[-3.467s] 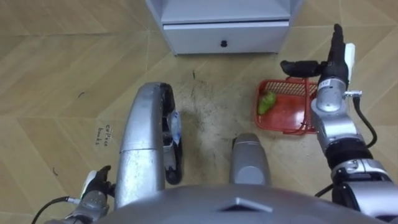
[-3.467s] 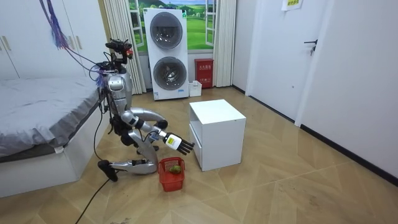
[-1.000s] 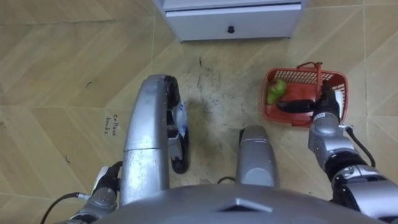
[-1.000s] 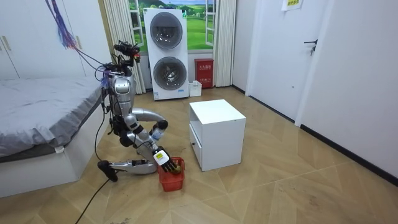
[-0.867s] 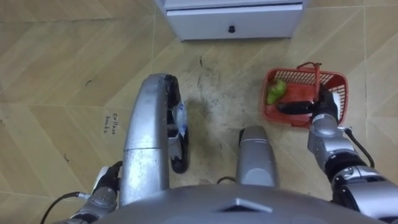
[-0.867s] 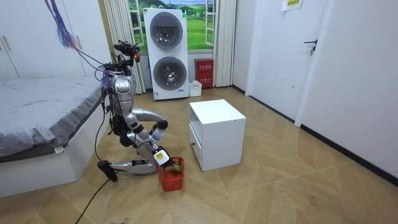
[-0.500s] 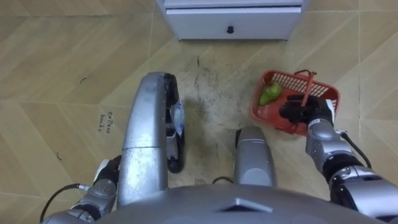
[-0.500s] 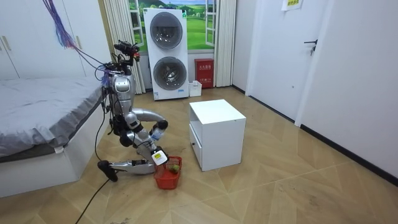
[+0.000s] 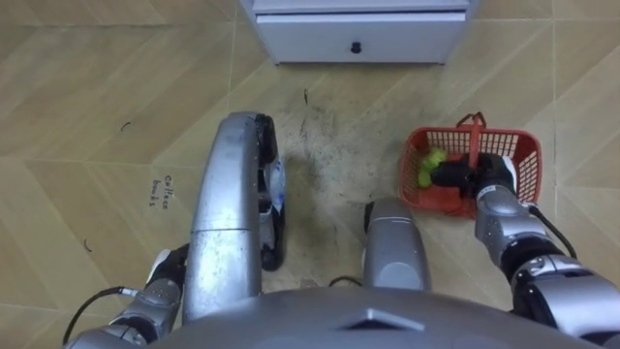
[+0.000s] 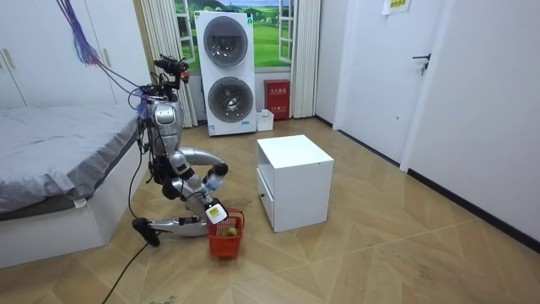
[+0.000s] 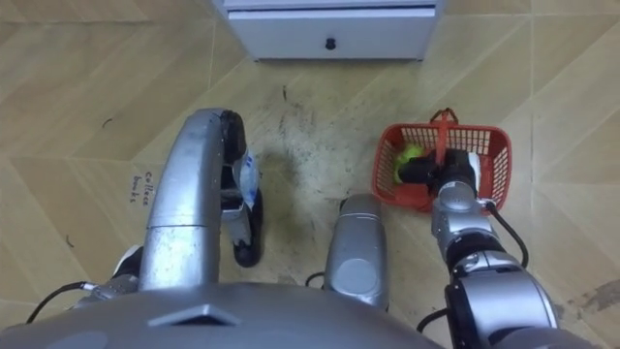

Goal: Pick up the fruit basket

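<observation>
The red mesh fruit basket (image 9: 524, 163) stands on the wooden floor to my right, just past my right knee. A green fruit (image 9: 426, 167) lies in its left end. My right hand (image 9: 481, 178) is over the basket's middle, its dark fingers curled round the upright red handle (image 9: 473, 142). In the room view I kneel between the bed and the white cabinet, with the right hand (image 10: 215, 213) right above the basket (image 10: 224, 239). The left hand (image 9: 167, 273) hangs low at my left side, beside my left leg.
A white cabinet (image 9: 358, 41) with one drawer and a dark knob stands straight ahead, close to the basket's far side. Small dark writing (image 9: 159, 190) marks the floor at left. A bed (image 10: 51, 160) is behind me and stacked laundry machines (image 10: 228, 72) stand by the window.
The right hand's straight fingers have curled round the basket's handle. The basket tipped and slid a little towards me, to the room view's left, and now sits level again.
</observation>
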{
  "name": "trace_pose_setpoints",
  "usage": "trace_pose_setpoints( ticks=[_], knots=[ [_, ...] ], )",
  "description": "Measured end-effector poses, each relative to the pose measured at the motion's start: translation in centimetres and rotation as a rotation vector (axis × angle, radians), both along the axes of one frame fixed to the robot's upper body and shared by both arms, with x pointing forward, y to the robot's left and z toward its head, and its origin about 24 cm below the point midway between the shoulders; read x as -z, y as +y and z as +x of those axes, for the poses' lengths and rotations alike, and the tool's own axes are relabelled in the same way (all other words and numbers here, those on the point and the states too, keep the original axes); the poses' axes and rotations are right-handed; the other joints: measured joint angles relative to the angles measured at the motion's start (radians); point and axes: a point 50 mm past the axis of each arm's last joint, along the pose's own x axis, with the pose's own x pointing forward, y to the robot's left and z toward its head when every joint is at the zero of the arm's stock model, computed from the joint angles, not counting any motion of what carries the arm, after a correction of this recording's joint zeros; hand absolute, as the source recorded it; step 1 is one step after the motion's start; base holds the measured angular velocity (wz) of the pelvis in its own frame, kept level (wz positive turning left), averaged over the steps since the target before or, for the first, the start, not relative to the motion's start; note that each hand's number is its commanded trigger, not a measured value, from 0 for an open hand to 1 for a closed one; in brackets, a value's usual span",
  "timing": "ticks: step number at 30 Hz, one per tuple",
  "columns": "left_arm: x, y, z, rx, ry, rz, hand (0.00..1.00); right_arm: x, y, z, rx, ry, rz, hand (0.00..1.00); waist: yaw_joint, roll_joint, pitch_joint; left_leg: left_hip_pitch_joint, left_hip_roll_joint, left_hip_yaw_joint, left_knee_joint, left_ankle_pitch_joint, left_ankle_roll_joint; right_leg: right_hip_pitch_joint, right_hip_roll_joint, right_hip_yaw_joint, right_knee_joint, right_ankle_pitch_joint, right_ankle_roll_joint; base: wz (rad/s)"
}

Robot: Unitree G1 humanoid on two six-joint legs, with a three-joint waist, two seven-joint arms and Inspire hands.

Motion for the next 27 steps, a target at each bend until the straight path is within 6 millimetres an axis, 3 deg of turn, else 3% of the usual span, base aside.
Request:
trace_pose_setpoints(
  ticks=[8,13,17,22,23,25,26,27],
  knots=[
    [-0.1,0.3,0.6,-0.029,-0.006,-0.011,0.00,-0.2,0.5,0.7,-0.047,-0.010,0.015,1.00,0.021,-0.013,-0.0002,0.000,-0.001,-0.009,0.014,0.000,0.000,0.003,0.008,0.010,0.000,0.000,0.000,-0.04],
    [-0.4,1.1,1.2,-0.074,-0.034,0.000,0.00,-1.3,1.3,2.4,-0.093,-0.081,0.010,1.00,0.020,-0.049,-0.0009,0.023,-0.004,-0.013,0.016,0.000,0.000,0.032,0.010,0.007,-0.012,0.000,0.000,-0.03],
    [-0.4,1.1,1.2,-0.082,-0.041,-0.005,0.00,-3.3,1.4,4.6,-0.145,-0.190,-0.020,1.00,0.016,-0.054,-0.0012,0.035,-0.013,-0.022,0.031,0.000,0.000,0.063,0.012,0.000,-0.030,0.000,0.001,-0.01],
    [-0.7,2.1,1.1,-0.138,-0.061,0.008,0.00,-4.3,2.4,5.5,-0.204,-0.242,-0.026,1.00,0.026,-0.058,-0.0075,0.060,-0.017,-0.029,0.057,0.002,0.003,0.119,0.019,-0.006,-0.081,0.000,0.002,-0.02],
    [-0.8,2.3,1.2,-0.150,-0.066,0.011,0.00,-4.5,2.6,5.7,-0.214,-0.254,-0.023,1.00,0.024,-0.058,-0.0079,0.070,-0.013,-0.028,0.057,0.003,0.006,0.133,0.027,-0.006,-0.109,-0.011,0.014,0.00],
    [-0.9,2.7,1.2,-0.154,-0.073,0.016,0.00,-4.6,2.9,5.8,-0.232,-0.258,-0.022,1.00,0.035,-0.054,-0.0090,0.100,0.004,-0.029,0.045,0.006,0.012,0.162,0.060,0.003,-0.173,-0.020,0.016,-0.18],
    [-0.9,2.7,1.1,-0.170,-0.074,0.015,0.00,-4.7,3.1,5.9,-0.244,-0.265,-0.022,1.00,0.046,-0.046,-0.0101,0.124,0.026,-0.031,0.030,0.020,0.037,0.176,0.087,0.014,-0.233,-0.020,0.016,-0.54],
    [-0.8,2.8,0.2,-0.180,-0.057,0.015,0.00,-4.8,3.5,6.0,-0.270,-0.268,-0.030,1.00,0.062,-0.036,-0.0089,0.148,0.056,-0.033,0.025,0.073,0.071,0.206,0.109,0.020,-0.317,-0.019,0.016,-0.66]
  ],
)
